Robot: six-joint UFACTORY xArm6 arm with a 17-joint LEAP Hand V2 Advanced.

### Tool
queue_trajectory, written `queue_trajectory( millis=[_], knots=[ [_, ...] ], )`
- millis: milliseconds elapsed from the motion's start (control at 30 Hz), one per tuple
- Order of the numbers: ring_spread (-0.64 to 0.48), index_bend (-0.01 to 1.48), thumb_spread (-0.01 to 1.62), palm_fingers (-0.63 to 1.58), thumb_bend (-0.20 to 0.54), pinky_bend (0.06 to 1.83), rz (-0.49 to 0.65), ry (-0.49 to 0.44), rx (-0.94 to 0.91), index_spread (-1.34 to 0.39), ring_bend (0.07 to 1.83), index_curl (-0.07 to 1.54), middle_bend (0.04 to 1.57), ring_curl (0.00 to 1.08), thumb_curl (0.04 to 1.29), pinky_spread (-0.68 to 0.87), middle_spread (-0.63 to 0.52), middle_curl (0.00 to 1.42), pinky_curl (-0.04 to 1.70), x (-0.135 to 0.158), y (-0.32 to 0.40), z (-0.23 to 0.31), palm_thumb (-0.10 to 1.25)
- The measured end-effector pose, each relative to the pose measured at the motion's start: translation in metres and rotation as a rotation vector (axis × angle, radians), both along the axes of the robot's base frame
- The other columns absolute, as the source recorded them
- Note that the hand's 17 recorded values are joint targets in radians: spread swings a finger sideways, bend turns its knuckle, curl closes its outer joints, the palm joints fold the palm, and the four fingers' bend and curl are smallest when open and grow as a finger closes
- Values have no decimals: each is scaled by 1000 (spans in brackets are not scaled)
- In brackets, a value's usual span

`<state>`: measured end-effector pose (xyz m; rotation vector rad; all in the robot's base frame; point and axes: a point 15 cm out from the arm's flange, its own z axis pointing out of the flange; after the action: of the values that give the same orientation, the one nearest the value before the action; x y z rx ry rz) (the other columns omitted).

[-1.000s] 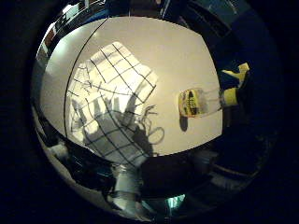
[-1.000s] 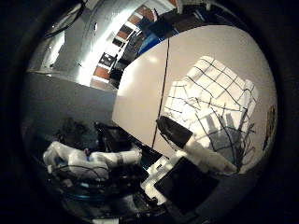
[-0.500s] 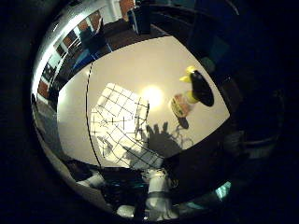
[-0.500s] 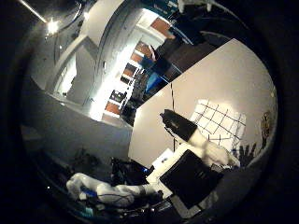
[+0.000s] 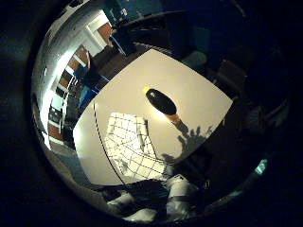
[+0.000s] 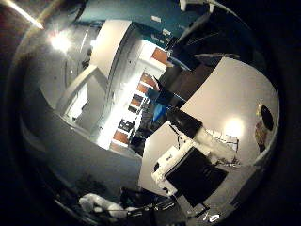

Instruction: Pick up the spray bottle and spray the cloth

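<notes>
Two task items on pale tabletop: dark spray bottle standing upright, 1 o'clock of white checked cloth. Robot hand well above, finger state indeterminate. Step: approach; next, descend onto bottle.

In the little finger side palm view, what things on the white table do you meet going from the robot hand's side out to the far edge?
Checked cloth → shadow of the robot hand → spray bottle, standing on the table.

Tabletop: you have a pale, flat surface with a thin dark seam across it.
Cloth: you see it white, dark-checked, rumpled, lying flat.
Spray bottle: stands upright near your cloth, apart.
</notes>
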<state>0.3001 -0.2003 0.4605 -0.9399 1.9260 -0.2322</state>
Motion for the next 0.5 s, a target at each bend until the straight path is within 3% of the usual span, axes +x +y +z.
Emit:
queue_trajectory(
  millis=[500],
  knots=[
    [202, 147, 1022, 200, -24, 331, -229, -151, 312, -97, 447, 254, 273, 292, 394, 364, 152, 384, 318, -37, -40, -74, 731]
  ],
)
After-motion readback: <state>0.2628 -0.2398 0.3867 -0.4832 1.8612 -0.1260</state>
